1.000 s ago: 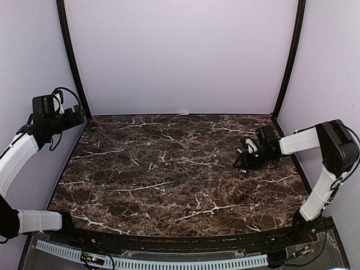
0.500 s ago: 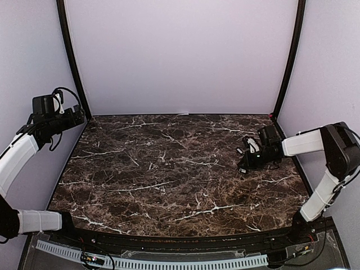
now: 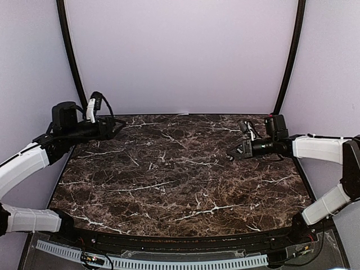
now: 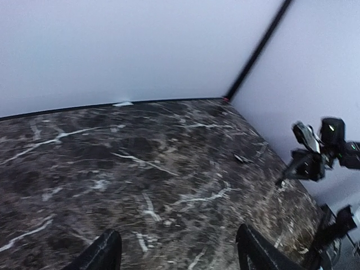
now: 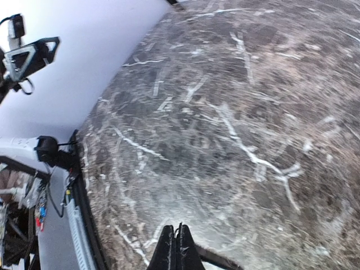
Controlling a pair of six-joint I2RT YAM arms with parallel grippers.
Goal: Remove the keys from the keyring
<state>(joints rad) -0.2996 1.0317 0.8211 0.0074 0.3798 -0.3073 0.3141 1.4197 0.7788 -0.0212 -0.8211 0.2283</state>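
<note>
My right gripper (image 3: 232, 154) hangs above the marble table (image 3: 169, 185) at the right, with its jaws pressed together. In the right wrist view a thin wire sliver, apparently the keyring (image 5: 180, 227), sticks out between the fingertips of the right gripper (image 5: 179, 239). A small dark piece dangles under that gripper (image 4: 279, 181) in the left wrist view. One tiny dark key (image 4: 243, 159) with a pale glint lies on the marble near it. My left gripper (image 3: 115, 128) hovers over the back left, and in its own view the left gripper (image 4: 180, 256) is open and empty.
Black frame posts (image 3: 288, 56) stand at both back corners against lilac walls. A cable tray (image 3: 152, 261) runs along the near edge. The right arm's white links (image 3: 318, 149) stretch in from the right wall.
The right gripper shut at the table surface, then lifted and moved back. The left arm swung from the left wall out over the back left of the table.
</note>
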